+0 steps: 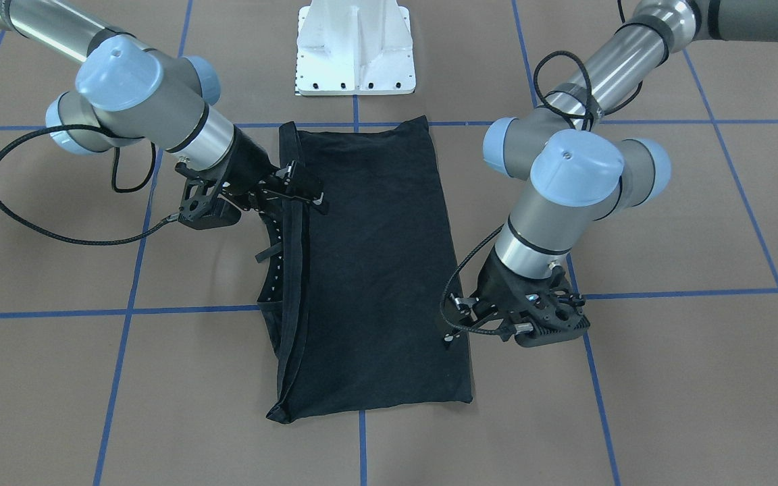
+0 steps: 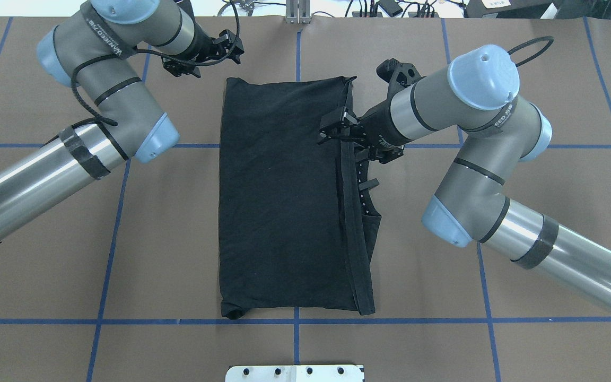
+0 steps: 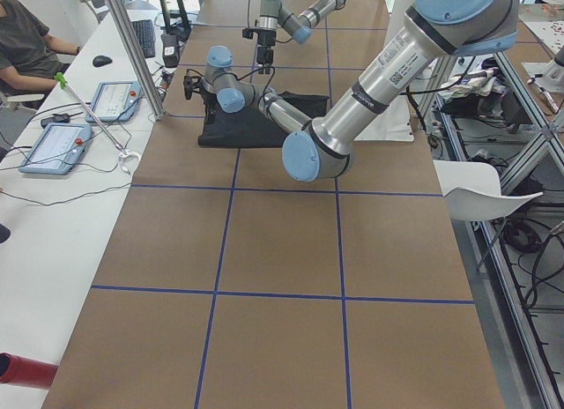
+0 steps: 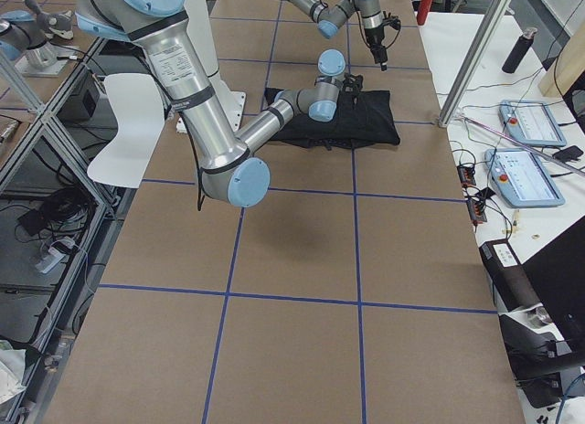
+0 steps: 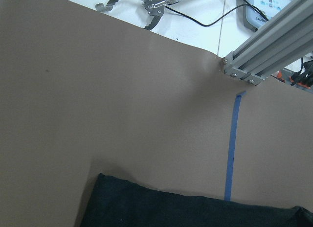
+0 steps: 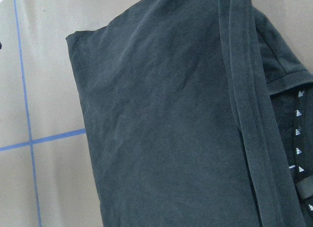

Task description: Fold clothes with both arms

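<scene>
Where the camera faces the robot, the black T-shirt (image 1: 375,270) lies flat on the bench (image 1: 666,378) as a long rectangle, its long axis running straight away from the white base block (image 1: 355,47); the right gripper (image 1: 304,183) hovers over the shirt's left long edge in this view, where the collar (image 1: 274,243) pokes out, fingers spread and gripping nothing; the left gripper (image 1: 453,318) sits just beside the opposite long edge near the far end, likewise spread and empty.

From overhead, the left gripper is just off the far left corner; the right one is over the right edge, nearer the far end than the near; neither is at the end nearest the robot, so an end-to-end fold would, I judge, need both brought to matching corners.

Both side views show the shirt small and distant; the grippers cannot be read there.

Left wrist view: one shirt edge along the bottom, brown bench and a blue tape line (image 5: 231,148) beyond; right wrist view: dark cloth, a hem band and the dotted collar tape fill it.
</scene>
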Robot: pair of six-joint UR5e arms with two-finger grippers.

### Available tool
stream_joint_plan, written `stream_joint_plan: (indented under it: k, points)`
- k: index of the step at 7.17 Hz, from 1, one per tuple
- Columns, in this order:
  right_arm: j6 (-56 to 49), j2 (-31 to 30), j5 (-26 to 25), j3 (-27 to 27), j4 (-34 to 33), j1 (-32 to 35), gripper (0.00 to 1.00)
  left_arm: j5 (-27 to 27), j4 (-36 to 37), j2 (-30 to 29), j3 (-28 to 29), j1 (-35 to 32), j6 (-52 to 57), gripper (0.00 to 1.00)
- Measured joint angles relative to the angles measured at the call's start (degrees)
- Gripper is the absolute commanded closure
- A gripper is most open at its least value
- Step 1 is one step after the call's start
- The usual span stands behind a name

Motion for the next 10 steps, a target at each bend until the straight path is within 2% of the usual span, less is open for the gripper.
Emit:
stream_joint_plan:
  k: [3,4,6,10]
  points:
    - [-14.2,0.4,-14.7,12.3,-31.0,-10.3,0.00,-1.5,0.3,7.6,-8.4,0.0,1.5,0.00]
    - [-15.8,0.6,-18.7,13.8,-37.7,-13.9,0.00,-2.0,0.3,9.9,-10.9,0.0,1.9,0.00]
    - [-18.0,0.8,-25.6,14.0,-44.9,-20.0,0.00,-2.6,0.2,12.1,-13.0,0.1,2.1,0.00]
    - [-20.7,1.9,-27.6,9.1,-46.7,-22.3,0.00,-2.7,0.2,12.9,-13.3,0.2,2.0,0.00]
